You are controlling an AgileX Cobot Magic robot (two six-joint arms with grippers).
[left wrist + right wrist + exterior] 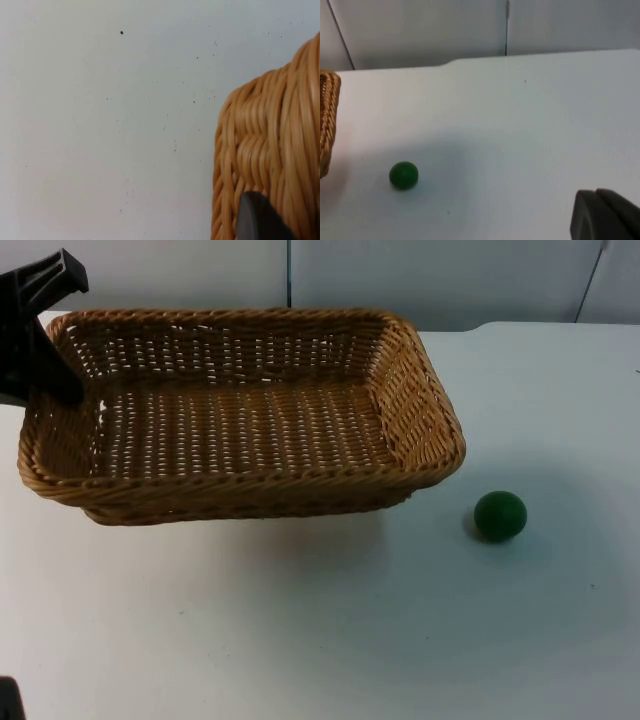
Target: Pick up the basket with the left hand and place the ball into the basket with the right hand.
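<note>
A wide woven wicker basket hangs slightly above the white table, casting a shadow beneath it. My left gripper is shut on the basket's left rim; in the left wrist view a black fingertip lies against the wicker rim. A small green ball rests on the table to the right of the basket, apart from it. In the right wrist view the ball lies ahead of my right gripper, well off from it, with the basket's edge beside the ball.
The grey partition wall closes off the table at the back. Open white table stretches in front of the basket and around the ball. A small dark object sits at the near left edge.
</note>
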